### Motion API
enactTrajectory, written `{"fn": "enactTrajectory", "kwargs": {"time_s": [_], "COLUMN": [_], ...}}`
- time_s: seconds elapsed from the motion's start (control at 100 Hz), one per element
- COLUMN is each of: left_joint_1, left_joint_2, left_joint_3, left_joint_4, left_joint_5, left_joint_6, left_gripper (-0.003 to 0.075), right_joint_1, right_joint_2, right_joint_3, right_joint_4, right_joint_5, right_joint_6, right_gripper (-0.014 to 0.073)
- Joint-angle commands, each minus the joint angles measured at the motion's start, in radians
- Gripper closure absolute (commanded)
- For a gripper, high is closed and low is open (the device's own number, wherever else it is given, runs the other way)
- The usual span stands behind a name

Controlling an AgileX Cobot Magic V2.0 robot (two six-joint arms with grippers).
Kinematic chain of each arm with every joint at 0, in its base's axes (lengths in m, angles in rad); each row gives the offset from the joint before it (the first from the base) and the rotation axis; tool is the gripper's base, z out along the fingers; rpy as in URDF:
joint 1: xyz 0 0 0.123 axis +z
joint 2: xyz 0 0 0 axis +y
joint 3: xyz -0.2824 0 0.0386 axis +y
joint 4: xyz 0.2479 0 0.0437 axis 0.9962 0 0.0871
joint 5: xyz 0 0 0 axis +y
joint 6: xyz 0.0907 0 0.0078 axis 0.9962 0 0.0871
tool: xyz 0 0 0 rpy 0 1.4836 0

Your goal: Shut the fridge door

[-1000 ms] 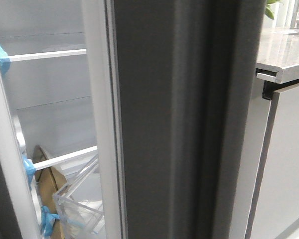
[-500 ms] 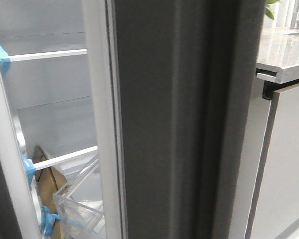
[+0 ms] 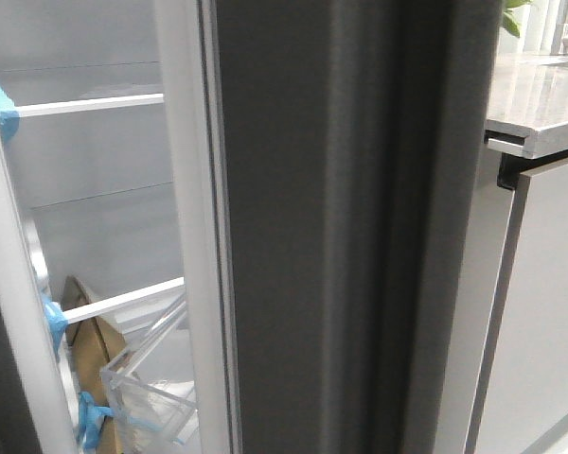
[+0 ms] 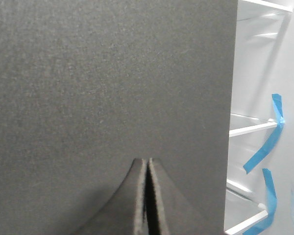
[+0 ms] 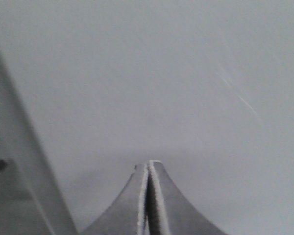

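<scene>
Pressing close: my left gripper [image 4: 146, 169] has both fingers clenched together, nothing between them, tips pointed straight at the fridge door [image 4: 112, 78]. Dark charcoal matte face fills nearly everything ahead of that claw; whether the tips actually touch the panel I cannot tell, but they sit right up against it. Door's vertical edge runs just off to one side of the fingers, and past it the white fridge interior shows, with white shelf rails [image 4: 252, 128] and strips of blue tape [image 4: 264, 147].

My right gripper [image 5: 148, 171] is likewise clenched, fingers pressed together with pale lines along the seam, grasping nothing. Ahead of it lies a smooth light grey surface [image 5: 161, 73], blurred; I cannot say for certain what panel it is.

Front camera: fridge door [image 3: 341, 227] stands ajar, its thick dark edge toward me, white lining and gasket strip [image 3: 194, 227] beside it. Through the gap: shelf rails [image 3: 90, 104], a clear plastic bin [image 3: 156, 378], brown cardboard [image 3: 90, 345], blue tape [image 3: 55, 322]. Beyond the door, a marble-look countertop [image 3: 540, 104] over a light grey cabinet panel [image 3: 544, 312]. Neither claw shows in this view.
</scene>
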Motion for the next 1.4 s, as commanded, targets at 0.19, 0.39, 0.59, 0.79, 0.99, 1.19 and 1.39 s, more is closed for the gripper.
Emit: {"fn": "enactTrajectory", "kwargs": {"time_s": [0.19, 0.39, 0.59, 0.79, 0.99, 1.19, 1.39], "left_joint_1": [-0.003, -0.003, -0.003, -0.003, -0.003, -0.003, -0.003], "left_joint_2": [-0.02, -0.02, -0.02, -0.02, -0.02, -0.02, -0.02], "left_joint_3": [0.035, 0.035, 0.035, 0.035, 0.035, 0.035, 0.035], "left_joint_4": [-0.006, -0.006, -0.006, -0.006, -0.006, -0.006, -0.006], "left_joint_5": [-0.072, -0.072, -0.072, -0.072, -0.072, -0.072, -0.072], "left_joint_6": [-0.005, -0.005, -0.005, -0.005, -0.005, -0.005, -0.005], "left_gripper": [0.074, 0.074, 0.074, 0.074, 0.074, 0.074, 0.074], "right_joint_1": [0.048, 0.072, 0.106, 0.162, 0.259, 0.302, 0.302], "right_joint_2": [0.167, 0.248, 0.31, 0.408, 0.535, 0.646, 0.756], "right_joint_3": [-0.091, -0.1, -0.1, -0.1, -0.102, -0.104, -0.178], "right_joint_4": [0.045, 0.116, 0.136, 0.137, 0.137, 0.137, 0.127], "right_joint_5": [-0.092, -0.127, -0.199, -0.302, -0.449, -0.565, -0.593], "right_joint_6": [-0.061, -0.122, -0.163, -0.193, -0.229, -0.245, -0.25], "right_gripper": [0.0638, 0.0638, 0.0638, 0.0638, 0.0638, 0.0638, 0.0638]}}
